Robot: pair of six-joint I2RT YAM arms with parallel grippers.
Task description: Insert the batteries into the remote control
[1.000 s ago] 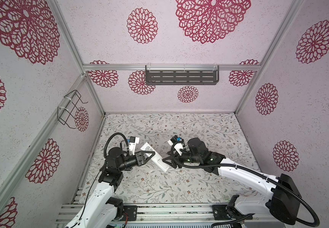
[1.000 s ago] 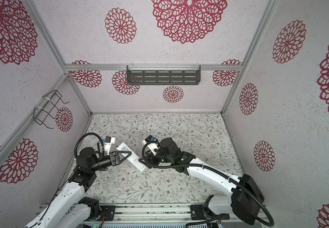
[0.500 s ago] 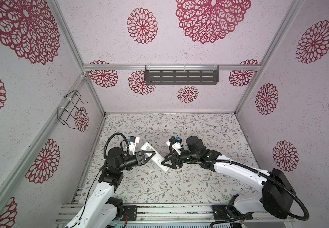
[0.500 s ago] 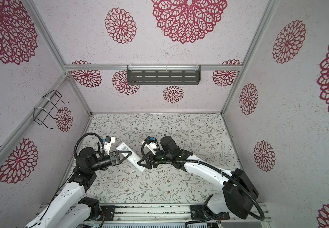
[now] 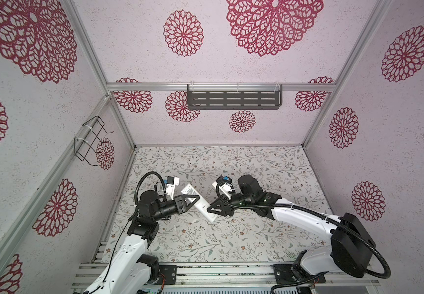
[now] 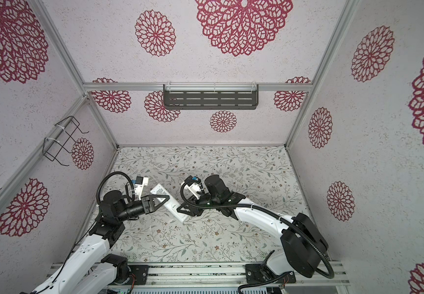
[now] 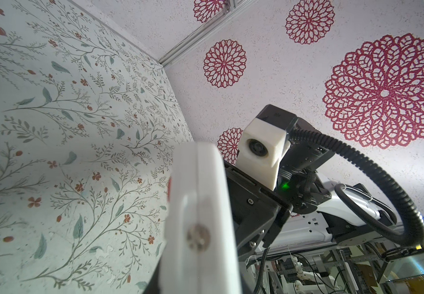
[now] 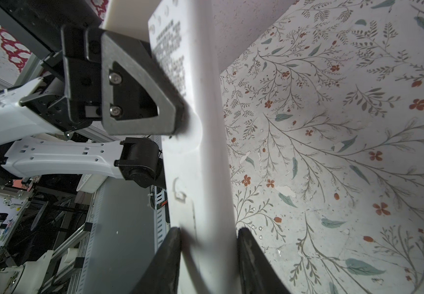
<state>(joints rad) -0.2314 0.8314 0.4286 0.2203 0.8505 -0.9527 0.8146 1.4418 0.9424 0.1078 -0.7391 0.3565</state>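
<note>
Well, I have the remote control up off the table. It slants from upper left to lower right, just left of centre in both top views, with its printed back facing up. The left claw is clenched across the upper part of it. The right claw sits at the lower end. In the right wrist view its fingers stand one against each long edge. From that angle I cannot tell whether they have bitten or only flank the plastic. I see no batteries in any view.

What looks like the battery cover shows near those fingers as a faint outline with a small latch mark, and it seems to be still on. So I judge the step in hand is opening the compartment, which puts the task at an early stage.

To do it well I would keep the left grip firm and motionless so that it takes all the reaction. The right fingers should sit square on the cover end, not skewed across a corner. I would squeeze only enough to hold, since too much could pinch the cover against its rails. The push should run straight along the remote's length, with no twist or lift. I would also keep the whole thing low over the table in case the cover pops free.
</note>
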